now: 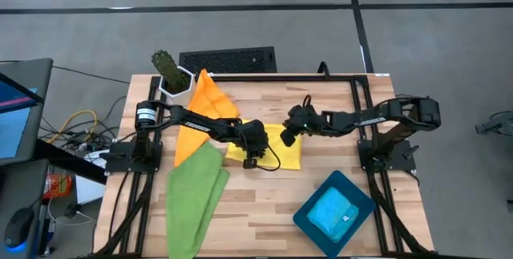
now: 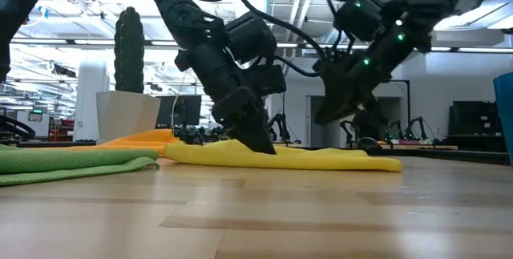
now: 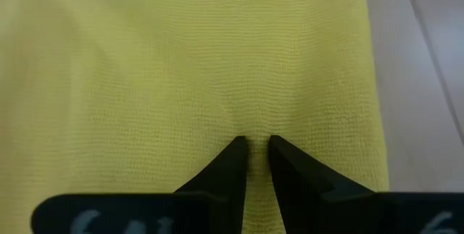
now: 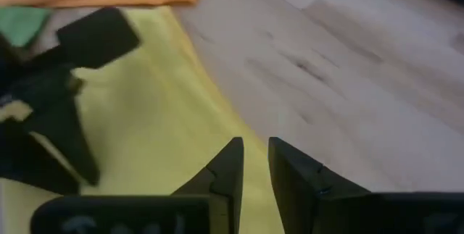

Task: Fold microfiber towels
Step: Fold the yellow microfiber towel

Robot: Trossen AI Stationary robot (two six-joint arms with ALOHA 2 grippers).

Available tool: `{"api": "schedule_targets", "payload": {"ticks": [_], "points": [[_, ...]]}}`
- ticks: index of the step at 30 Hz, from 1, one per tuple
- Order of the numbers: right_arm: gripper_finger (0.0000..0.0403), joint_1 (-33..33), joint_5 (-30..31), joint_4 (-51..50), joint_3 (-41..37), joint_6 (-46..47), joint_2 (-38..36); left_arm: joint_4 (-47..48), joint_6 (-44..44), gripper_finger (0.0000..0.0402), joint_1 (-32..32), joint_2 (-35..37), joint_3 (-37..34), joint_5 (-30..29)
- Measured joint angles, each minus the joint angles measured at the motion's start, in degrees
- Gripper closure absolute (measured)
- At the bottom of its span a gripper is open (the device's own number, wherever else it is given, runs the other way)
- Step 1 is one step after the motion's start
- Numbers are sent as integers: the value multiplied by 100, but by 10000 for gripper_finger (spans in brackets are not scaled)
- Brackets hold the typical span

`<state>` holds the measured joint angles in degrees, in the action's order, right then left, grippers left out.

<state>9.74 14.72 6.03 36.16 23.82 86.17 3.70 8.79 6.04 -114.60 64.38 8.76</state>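
A yellow towel (image 1: 276,153) lies flat in the middle of the table. My left gripper (image 3: 258,141) points down onto its middle, shut on the cloth; its tips (image 2: 258,143) show on the towel in the low view. My right gripper (image 4: 255,147) hovers a little above the towel's far right edge (image 4: 217,96), its fingers close together with nothing between them; the low view shows it (image 2: 325,115) clear of the cloth. An orange towel (image 1: 204,107) lies at the far left and a green towel (image 1: 196,195) at the near left. A light blue towel (image 1: 333,212) lies in the tray. My left gripper pinches a small pucker of the yellow towel's top surface (image 3: 258,122), about mid-cloth, between its two fingertips. It comes slanting down from the table's left. The towel lies flat on the table around the pinch; one layer or several, I cannot tell.
A dark teal tray (image 1: 309,220) sits at the near right. A white pot with a cactus (image 1: 170,74) stands at the far left corner. Bare wood shows near the table's front edge, between the green towel and the tray.
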Motion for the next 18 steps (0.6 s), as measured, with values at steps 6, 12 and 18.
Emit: {"api": "schedule_targets", "payload": {"ticks": [6,12,18], "points": [[322,-123,-112,690,-834,921,330,-44,-104,346,0,-1,-4,-5],[339,-149,-111,857,-1054,1150,454,284,-313,346,25,84,158,-243],[344,-134,-111,1035,-1071,1037,471,1352,-228,346,224,807,764,-493]]}}
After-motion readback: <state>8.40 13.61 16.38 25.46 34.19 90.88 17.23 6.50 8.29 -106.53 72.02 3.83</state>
